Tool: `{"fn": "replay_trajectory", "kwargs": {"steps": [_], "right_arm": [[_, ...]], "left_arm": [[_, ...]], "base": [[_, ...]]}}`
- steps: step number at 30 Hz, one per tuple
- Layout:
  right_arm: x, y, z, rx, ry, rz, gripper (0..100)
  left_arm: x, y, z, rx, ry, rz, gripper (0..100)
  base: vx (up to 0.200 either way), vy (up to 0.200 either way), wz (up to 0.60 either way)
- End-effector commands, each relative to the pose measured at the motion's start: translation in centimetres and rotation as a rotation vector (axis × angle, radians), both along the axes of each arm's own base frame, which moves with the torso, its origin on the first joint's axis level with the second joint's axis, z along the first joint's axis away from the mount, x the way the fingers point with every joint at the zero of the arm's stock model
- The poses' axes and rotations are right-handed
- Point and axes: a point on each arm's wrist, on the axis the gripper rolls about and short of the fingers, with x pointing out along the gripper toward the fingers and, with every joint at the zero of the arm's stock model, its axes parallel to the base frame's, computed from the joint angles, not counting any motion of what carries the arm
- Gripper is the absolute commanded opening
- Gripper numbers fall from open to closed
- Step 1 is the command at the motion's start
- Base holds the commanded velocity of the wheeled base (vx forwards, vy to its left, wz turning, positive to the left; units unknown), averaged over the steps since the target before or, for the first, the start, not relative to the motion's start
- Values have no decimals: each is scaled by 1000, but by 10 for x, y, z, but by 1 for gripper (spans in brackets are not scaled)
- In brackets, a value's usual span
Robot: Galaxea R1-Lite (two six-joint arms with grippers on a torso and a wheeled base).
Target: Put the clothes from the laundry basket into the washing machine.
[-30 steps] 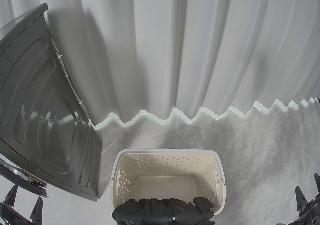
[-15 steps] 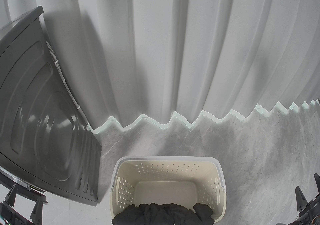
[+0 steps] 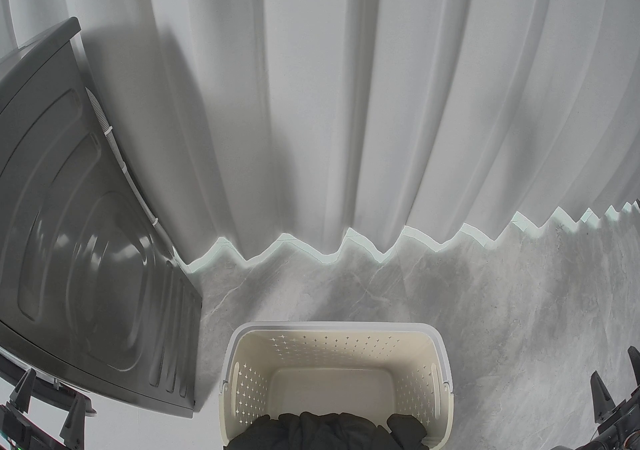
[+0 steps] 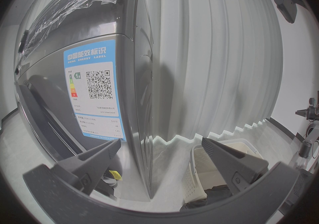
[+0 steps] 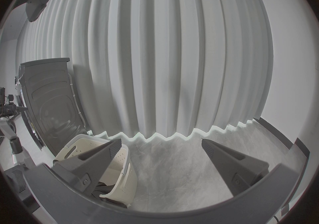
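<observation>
Head view: left hand (image 3: 53, 388) and right hand (image 3: 612, 362) gape empty either side of laundry basket (image 3: 333, 326).

Open at the top of the laundry basket (image 3: 333, 327), with room over its far half; dark clothes (image 3: 320, 431) heaped against the near wall. Blocked on the left by the grey side of the washing machine (image 3: 87, 251), just beside the basket. Closed behind by the curtain (image 3: 373, 105). Passable over the floor (image 3: 533, 325) rightward.

Dark clothes (image 3: 333, 433) partly beyond the lower edge
</observation>
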Motion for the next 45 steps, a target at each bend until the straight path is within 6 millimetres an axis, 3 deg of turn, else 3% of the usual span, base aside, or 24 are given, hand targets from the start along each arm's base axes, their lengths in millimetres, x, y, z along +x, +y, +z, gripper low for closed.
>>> {"fn": "replay_trajectory", "kwargs": {"steps": [1,32,45], "right_arm": [[1,0,-5,1,9,1,100],[1,0,-5,-1,11,1,100],[1,0,-5,-1,11,1,100]], "left_arm": [[0,0,-5,0,1,0,100],[0,0,-5,0,1,0,100],[0,0,-5,0,1,0,100]], "base": [[0,0,0],[0,0,0],[-200,0,0]]}}
